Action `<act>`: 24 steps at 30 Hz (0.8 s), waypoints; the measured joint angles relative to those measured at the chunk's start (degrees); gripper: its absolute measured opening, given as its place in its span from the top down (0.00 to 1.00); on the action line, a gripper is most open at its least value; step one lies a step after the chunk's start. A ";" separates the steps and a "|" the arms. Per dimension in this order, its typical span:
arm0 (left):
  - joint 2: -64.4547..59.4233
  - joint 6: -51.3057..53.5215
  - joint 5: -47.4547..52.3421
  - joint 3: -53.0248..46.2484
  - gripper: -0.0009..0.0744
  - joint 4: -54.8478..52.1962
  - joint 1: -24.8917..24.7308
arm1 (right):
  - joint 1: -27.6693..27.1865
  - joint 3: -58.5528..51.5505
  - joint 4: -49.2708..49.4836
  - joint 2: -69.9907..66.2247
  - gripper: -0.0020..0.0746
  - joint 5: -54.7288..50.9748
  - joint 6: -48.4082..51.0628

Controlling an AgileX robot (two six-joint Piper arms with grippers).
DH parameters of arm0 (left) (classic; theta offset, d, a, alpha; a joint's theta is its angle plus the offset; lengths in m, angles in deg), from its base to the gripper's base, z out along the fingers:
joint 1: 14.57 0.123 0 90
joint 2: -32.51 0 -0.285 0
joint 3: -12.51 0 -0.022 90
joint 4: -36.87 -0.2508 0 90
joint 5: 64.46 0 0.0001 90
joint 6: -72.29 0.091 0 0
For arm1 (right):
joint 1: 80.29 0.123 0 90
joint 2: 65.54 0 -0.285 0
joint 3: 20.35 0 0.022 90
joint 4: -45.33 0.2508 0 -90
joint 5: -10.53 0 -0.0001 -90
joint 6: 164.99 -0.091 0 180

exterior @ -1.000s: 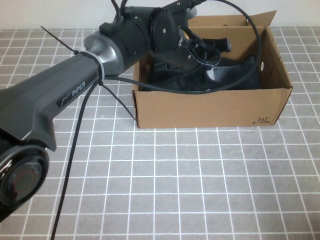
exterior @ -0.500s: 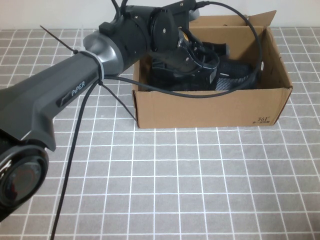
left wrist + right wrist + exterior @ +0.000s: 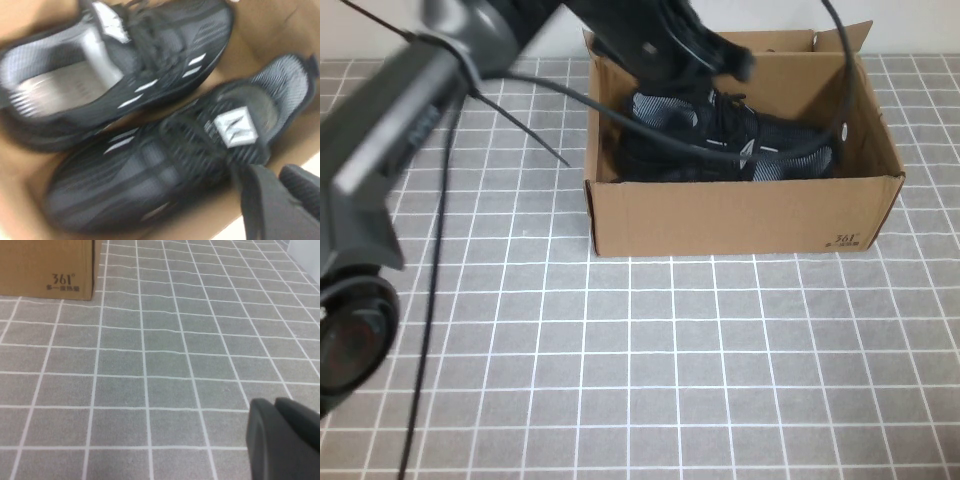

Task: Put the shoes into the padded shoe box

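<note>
The brown cardboard shoe box [image 3: 740, 215] stands at the back of the table, open at the top. Both black sneakers [image 3: 760, 145] lie side by side inside it. In the left wrist view one sneaker [image 3: 125, 75] lies next to the other [image 3: 165, 165] on the box floor [image 3: 280, 30]. My left gripper [image 3: 725, 60] is raised above the box's back left part, shut and empty; it shows in its own view [image 3: 282, 197] above the shoes. My right gripper [image 3: 282, 432] is shut and empty, low over the mat, right of the box [image 3: 45, 265].
A grey mat with white grid lines [image 3: 720, 380] covers the table in front of and around the box. The left arm and its black cable [image 3: 440, 250] stretch across the left side up to the box. A pale wall runs behind the box.
My left gripper has risen out of the box and moved back and up. The sneaker it was on now lies free in the box beside the other.
</note>
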 joint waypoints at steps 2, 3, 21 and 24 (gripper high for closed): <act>0.40 0.92 3.26 2.16 0.96 -0.40 1.08 | 0.00 0.00 0.00 0.00 0.98 0.00 0.00; 0.77 1.20 4.12 2.72 0.97 -0.65 1.53 | 0.00 0.00 0.00 0.00 0.98 0.00 0.00; 23.11 6.40 5.92 -14.71 0.99 -1.77 2.41 | 0.00 0.00 0.00 0.00 0.98 0.00 0.00; 28.85 6.49 5.04 -22.81 0.99 -1.66 2.41 | 0.00 0.00 0.00 0.00 0.98 0.00 0.00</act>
